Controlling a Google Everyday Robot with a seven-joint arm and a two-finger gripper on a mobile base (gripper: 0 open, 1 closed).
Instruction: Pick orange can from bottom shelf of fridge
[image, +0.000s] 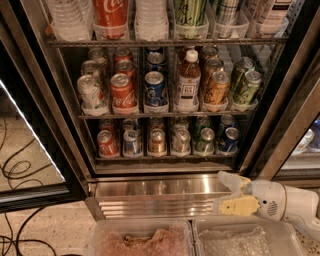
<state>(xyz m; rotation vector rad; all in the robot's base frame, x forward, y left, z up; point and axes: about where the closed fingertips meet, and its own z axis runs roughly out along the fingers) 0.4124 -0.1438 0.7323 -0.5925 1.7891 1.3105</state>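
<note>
Gripper (219, 191) low at the right, near the fridge (70, 125) base.
Its jaws stand apart, empty. The orange can (157, 141) sits third from left on the bottom shelf (165, 158), between blue can (132, 142) and silver can (180, 140).

A speckled beige stone floor (45, 227) lay at lower left in warm, dim light. Thin black cables (17, 167) looped loosely across it. Along the bottom edge sat two clear plastic tubs side by side: the left tub (135, 223) held crumpled pinkish-brown material, the right tub (201, 235) something pale and bubbled. The white gripper (229, 192) hung just above the right tub, fingers apart.
</note>
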